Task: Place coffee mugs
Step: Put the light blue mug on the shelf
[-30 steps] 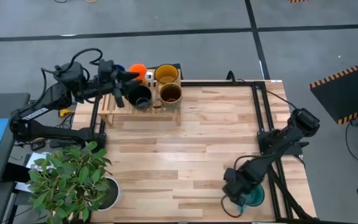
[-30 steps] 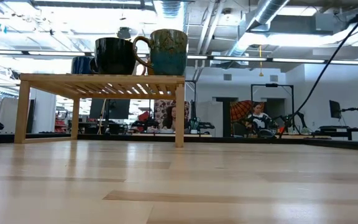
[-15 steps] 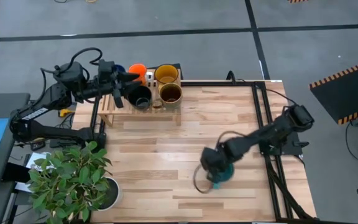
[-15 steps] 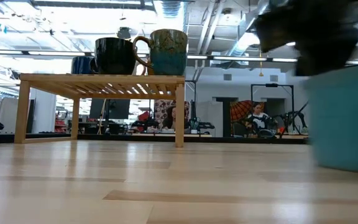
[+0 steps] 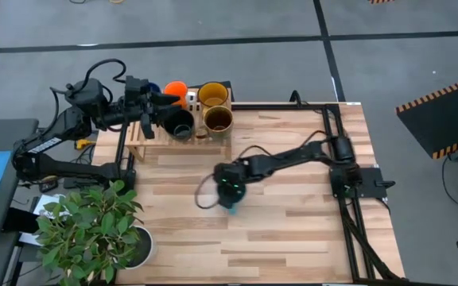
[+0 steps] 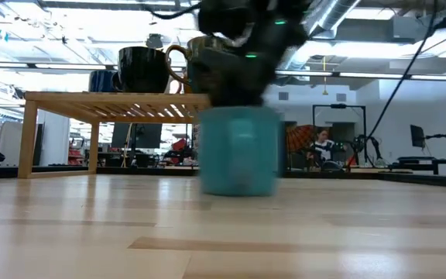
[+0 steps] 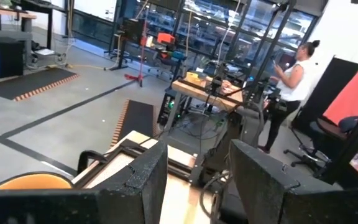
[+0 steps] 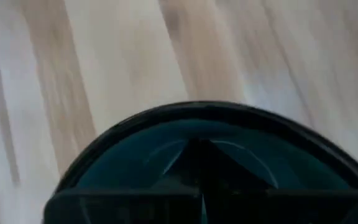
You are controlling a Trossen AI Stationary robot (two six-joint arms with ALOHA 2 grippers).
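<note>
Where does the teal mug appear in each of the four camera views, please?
High view: teal mug mid-table under the right gripper.
Low view: centre, on the tabletop.
Left wrist view: not in it.
Right wrist view: its rim fills the lower half.
Shared landmark: the wooden rack.

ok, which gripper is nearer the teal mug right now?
Right. The right gripper is over the teal mug mid-table and appears to hold it by the rim. The left gripper is off at the wooden rack in the far left corner, beside the black mug.
</note>
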